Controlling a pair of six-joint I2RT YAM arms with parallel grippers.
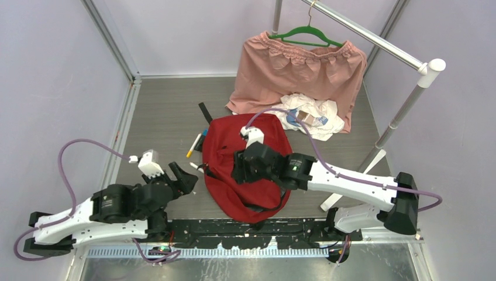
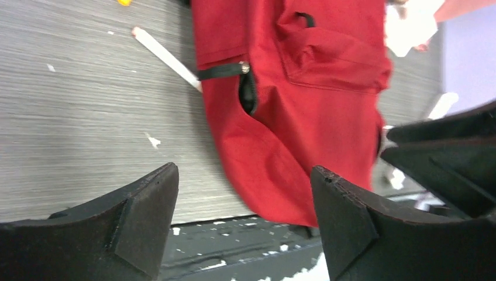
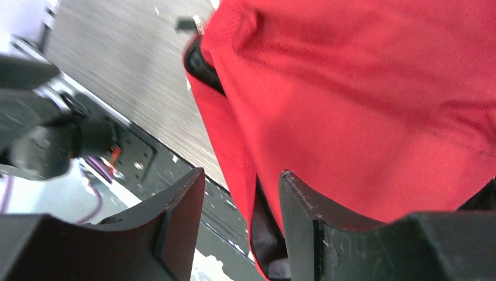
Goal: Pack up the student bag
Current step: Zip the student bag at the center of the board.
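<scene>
The student bag (image 1: 251, 146), dark red with black zipper trim, lies in the middle of the table; it also shows in the left wrist view (image 2: 304, 88) and in the right wrist view (image 3: 362, 88). My right gripper (image 1: 238, 168) is above the middle of the bag. In its wrist view its jaws (image 3: 242, 173) stand apart, with the bag's red edge and dark opening hanging between them, not pinched. My left gripper (image 1: 186, 177) is open and empty just left of the bag, and in its wrist view (image 2: 244, 170) it is above the table's front edge. A black zipper pull (image 2: 225, 70) lies at the bag's side.
A white pen (image 2: 166, 58) lies beside the bag. A yellow-tipped marker (image 1: 191, 146) and a blue-capped one (image 1: 204, 133) lie left of it. A pink garment (image 1: 298, 70) on a green hanger (image 1: 307, 35) and a white cloth (image 1: 313, 114) lie behind. A metal rack pole (image 1: 403, 111) stands right.
</scene>
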